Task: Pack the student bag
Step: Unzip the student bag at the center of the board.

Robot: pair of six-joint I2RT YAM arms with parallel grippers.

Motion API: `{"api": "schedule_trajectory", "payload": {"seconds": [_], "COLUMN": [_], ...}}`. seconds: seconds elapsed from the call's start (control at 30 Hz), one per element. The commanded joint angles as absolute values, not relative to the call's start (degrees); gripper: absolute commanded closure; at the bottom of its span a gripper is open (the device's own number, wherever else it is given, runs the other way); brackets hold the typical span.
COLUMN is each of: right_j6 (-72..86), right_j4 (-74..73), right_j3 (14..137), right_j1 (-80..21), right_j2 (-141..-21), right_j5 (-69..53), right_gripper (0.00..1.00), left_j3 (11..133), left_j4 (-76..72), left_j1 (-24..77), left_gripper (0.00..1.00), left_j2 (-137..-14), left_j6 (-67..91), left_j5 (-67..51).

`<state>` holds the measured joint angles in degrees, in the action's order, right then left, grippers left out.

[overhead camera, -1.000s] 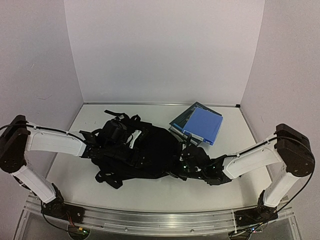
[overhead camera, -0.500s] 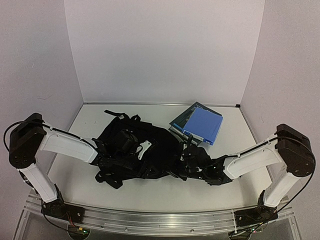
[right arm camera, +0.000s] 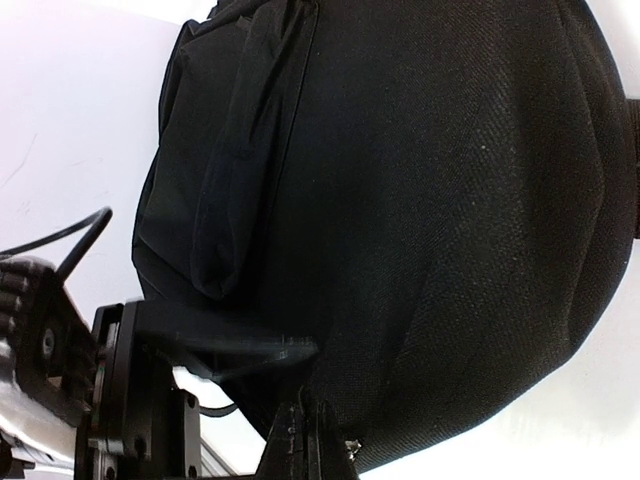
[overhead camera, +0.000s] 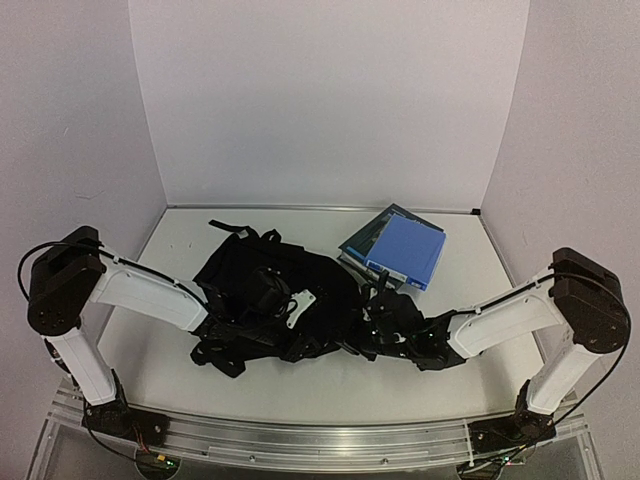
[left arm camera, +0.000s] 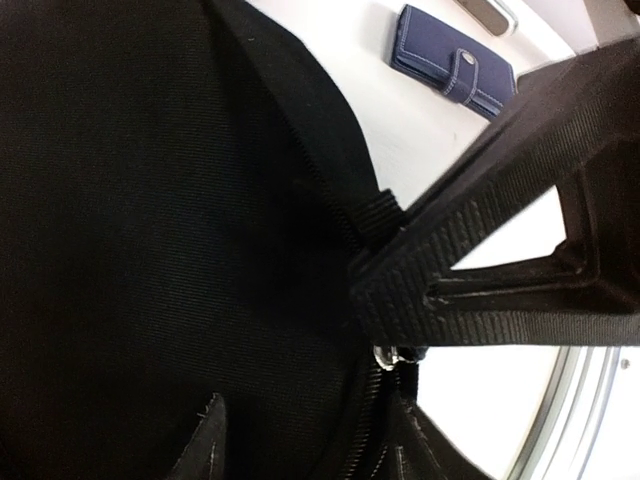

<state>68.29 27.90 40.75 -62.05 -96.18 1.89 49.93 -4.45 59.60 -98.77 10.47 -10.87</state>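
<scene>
The student bag (overhead camera: 300,280) is a large black backpack lying flat mid-table, with its straps spread to the left. My left gripper (overhead camera: 300,310) rests on its near side. In the left wrist view its jaws (left arm camera: 305,445) stand apart over the black fabric (left arm camera: 150,230) and the zipper line, just short of a small metal zipper pull (left arm camera: 395,352). My right gripper (overhead camera: 362,328) is at the bag's near right edge. In the right wrist view it (right arm camera: 305,440) is shut on the bag's rim (right arm camera: 450,200), beside the pull (right arm camera: 350,445).
A stack of blue books (overhead camera: 395,248) lies at the back right, touching the bag's far right side. A small dark-blue wallet (left arm camera: 455,62) lies on the white table beyond the bag. The table's near metal rail (overhead camera: 320,440) runs below both arms.
My left gripper has come down toward the near side of the bag. The right gripper has stayed at the bag's edge.
</scene>
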Motion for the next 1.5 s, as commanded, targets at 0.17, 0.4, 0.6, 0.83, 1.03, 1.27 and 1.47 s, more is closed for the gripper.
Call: {"api": "schedule_trajectory", "payload": {"seconds": [0.17,0.4,0.6,0.83,1.03,1.27,1.47], "right_j6": [68.61,64.46,62.79,58.89,55.18,52.29,49.11], "right_j4": [30.17,19.48,15.55,12.59,12.06,12.04,13.72], "right_j3": [40.58,45.34,47.13,49.63,51.46,53.09,52.75], "right_j1": [-61.46,-61.33,-58.47,-54.94,-52.28,-50.8,-50.82], "right_j2": [-94.31,-93.53,-93.12,-93.78,-94.14,-95.85,-94.76], "right_j5": [4.11,9.92,10.29,10.81,10.81,9.2,3.91], "right_gripper": [1.0,1.0,1.0,1.0,1.0,1.0,1.0], "left_j3": [53.0,51.76,47.67,42.84,38.64,35.35,39.16], "left_j4": [-1.97,-1.1,-2.31,-0.91,2.78,5.63,7.51], "left_j1": [60.43,61.05,61.71,62.73,63.02,63.02,62.93], "left_gripper": [0.86,1.0,1.0,1.0,1.0,1.0,0.83], "left_j2": [-100.66,-99.93,-97.76,-93.42,-88.82,-83.67,-80.3], "left_j6": [11.44,14.22,17.88,21.55,24.52,27.72,31.88], "left_j5": [-10.39,-10.71,-10.43,-9.19,-8.02,-6.12,-2.34]}}
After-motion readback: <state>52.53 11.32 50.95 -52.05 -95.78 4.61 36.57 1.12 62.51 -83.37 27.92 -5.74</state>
